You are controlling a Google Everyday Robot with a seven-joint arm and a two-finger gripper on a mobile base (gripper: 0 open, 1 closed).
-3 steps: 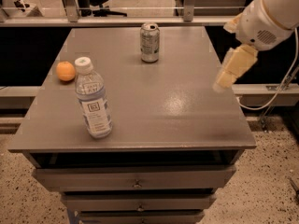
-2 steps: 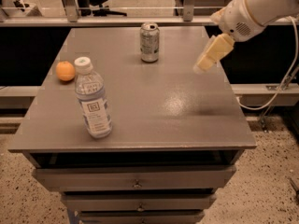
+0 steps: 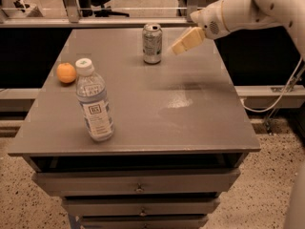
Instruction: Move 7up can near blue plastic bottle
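the silvery can (image 3: 152,43) with a greenish-grey label and pull-tab top stands upright near the far edge of the table (image 3: 190,123), well apart from the clear bottle (image 3: 95,104) at front left. the gripper (image 3: 178,46) hovers just right of the can, not touching it and holding nothing. how far open it is, i can't tell.

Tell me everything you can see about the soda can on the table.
The 7up can is a short, silvery metal can with a greenish-grey printed label and a pull-tab top. It stands upright near the far edge of the table. Nothing touches it; the claw hovers close beside it on the picture's right, not in contact.
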